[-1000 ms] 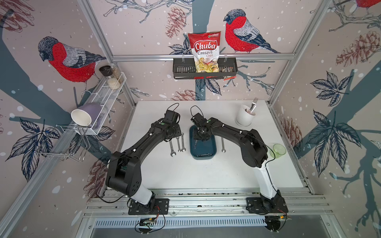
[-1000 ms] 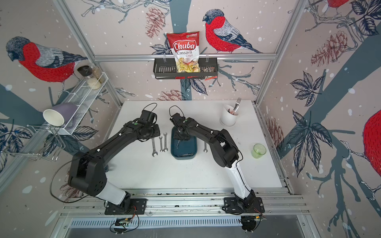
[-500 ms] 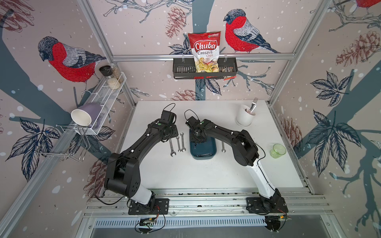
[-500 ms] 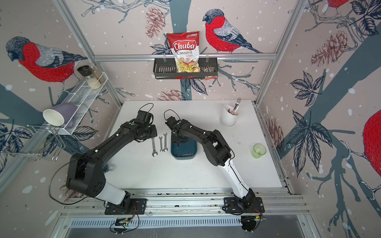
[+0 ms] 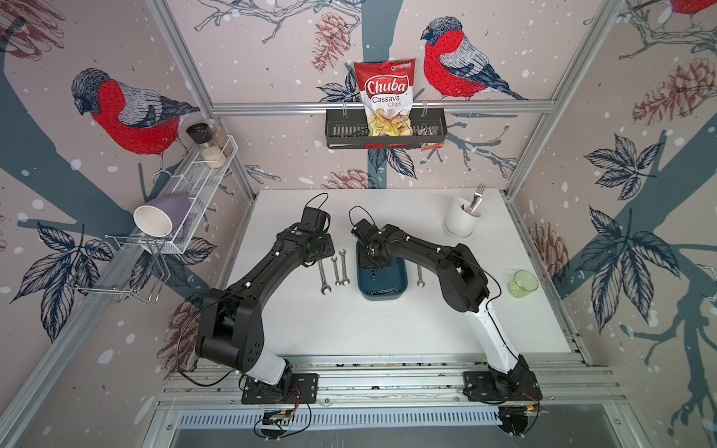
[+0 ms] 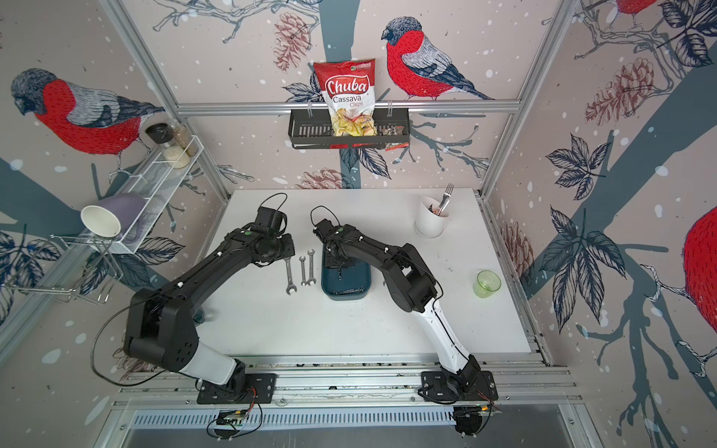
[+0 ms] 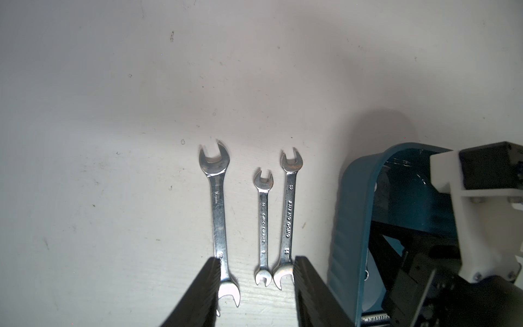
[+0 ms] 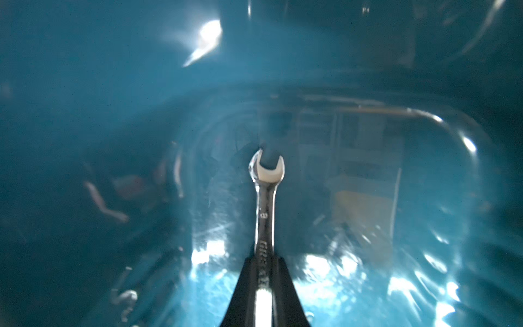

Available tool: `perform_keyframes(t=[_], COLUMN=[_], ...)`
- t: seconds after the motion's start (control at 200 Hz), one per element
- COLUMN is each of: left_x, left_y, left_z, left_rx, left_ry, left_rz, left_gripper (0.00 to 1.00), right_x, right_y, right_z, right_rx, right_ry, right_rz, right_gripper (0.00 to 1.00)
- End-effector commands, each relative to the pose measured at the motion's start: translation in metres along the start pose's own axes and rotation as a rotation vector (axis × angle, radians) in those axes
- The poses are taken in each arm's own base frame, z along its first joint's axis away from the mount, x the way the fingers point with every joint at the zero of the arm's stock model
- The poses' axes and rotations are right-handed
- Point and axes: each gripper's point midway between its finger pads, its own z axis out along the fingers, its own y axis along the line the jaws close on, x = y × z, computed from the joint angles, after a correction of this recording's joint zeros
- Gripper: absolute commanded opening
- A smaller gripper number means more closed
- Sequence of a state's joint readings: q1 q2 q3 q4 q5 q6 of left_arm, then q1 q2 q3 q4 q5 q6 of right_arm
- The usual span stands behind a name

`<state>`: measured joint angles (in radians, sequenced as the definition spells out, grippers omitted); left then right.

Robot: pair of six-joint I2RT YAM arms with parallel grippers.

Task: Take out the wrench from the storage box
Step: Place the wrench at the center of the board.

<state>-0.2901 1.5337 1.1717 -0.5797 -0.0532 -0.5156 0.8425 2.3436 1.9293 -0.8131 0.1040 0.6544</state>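
Item one, your right hand [image 8: 264,264]: clamped tight on the shank of a small open-ended wrench [image 8: 266,203], fingers [image 8: 246,283] pressed against both of its flat sides. The wrench points away from the hand, its free jaw end out over the floor of the storage box [image 5: 382,295], inside the box's outline. You cannot tell whether that end touches the floor, as the wrist view is blurred. Item two, your left hand [image 7: 256,259]: fingers at a middling gap, holding nothing, poised over the ends of three wrenches [image 7: 263,223]. These lie side by side on the surface [image 5: 388,329], just beside the storage box on its left-arm side and parallel to its long wall. The longest lies farthest from the box and the shortest in the middle. Item three: a fourth wrench [image 5: 419,276] lies flat on the surface just beside the box's opposite long wall. Item four: a white cup [image 5: 459,223] with a fork [image 5: 478,196] standing in it, well apart from the box, toward the back wall on the right-arm side. Item five: a green glass [image 5: 523,284], well apart from the box on that same side. Item six: a black shelf [image 5: 345,130] on the back wall beyond the box, carrying a chips bag [image 5: 386,97].
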Motion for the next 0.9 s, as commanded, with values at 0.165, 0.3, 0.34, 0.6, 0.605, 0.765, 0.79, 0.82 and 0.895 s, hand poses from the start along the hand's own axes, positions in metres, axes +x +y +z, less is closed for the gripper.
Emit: perform_keyframes(t=[0.165, 0.3, 0.34, 0.6, 0.605, 0.765, 0.79, 0.82, 0.895], left_x=[-0.003, -0.002, -0.002, -0.002, -0.002, -0.001, -0.002, -0.001, -0.002], left_y=[-0.001, -0.001, -0.001, -0.002, -0.002, -0.002, -0.003, -0.003, -0.004], left_z=[0.000, 0.001, 0.001, 0.002, 0.002, 0.003, 0.002, 0.002, 0.002], left_rx=[0.006, 0.006, 0.007, 0.008, 0.008, 0.010, 0.011, 0.013, 0.018], left_ry=[-0.004, -0.001, 0.000, 0.006, 0.006, 0.011, 0.012, 0.013, 0.012], left_rz=[0.009, 0.008, 0.009, 0.008, 0.008, 0.007, 0.006, 0.005, 0.004], left_gripper=[0.47, 0.47, 0.47, 0.47, 0.47, 0.47, 0.47, 0.47, 0.47], right_x=[-0.008, -0.015, -0.016, -0.026, -0.026, -0.034, -0.034, -0.035, -0.036], right_y=[-0.011, -0.015, -0.016, -0.028, -0.029, -0.048, -0.053, -0.059, -0.077], right_z=[-0.034, -0.049, -0.052, -0.077, -0.077, -0.100, -0.103, -0.106, -0.112], right_rx=[0.022, 0.020, 0.020, 0.026, 0.026, 0.040, 0.048, 0.053, 0.066], right_ry=[-0.020, -0.045, -0.050, -0.096, -0.098, -0.139, -0.144, -0.151, -0.163], right_rz=[-0.013, -0.011, -0.012, -0.015, -0.015, -0.013, -0.011, -0.008, 0.007], right_gripper=[0.08, 0.08, 0.08, 0.07, 0.07, 0.07, 0.07, 0.07, 0.07])
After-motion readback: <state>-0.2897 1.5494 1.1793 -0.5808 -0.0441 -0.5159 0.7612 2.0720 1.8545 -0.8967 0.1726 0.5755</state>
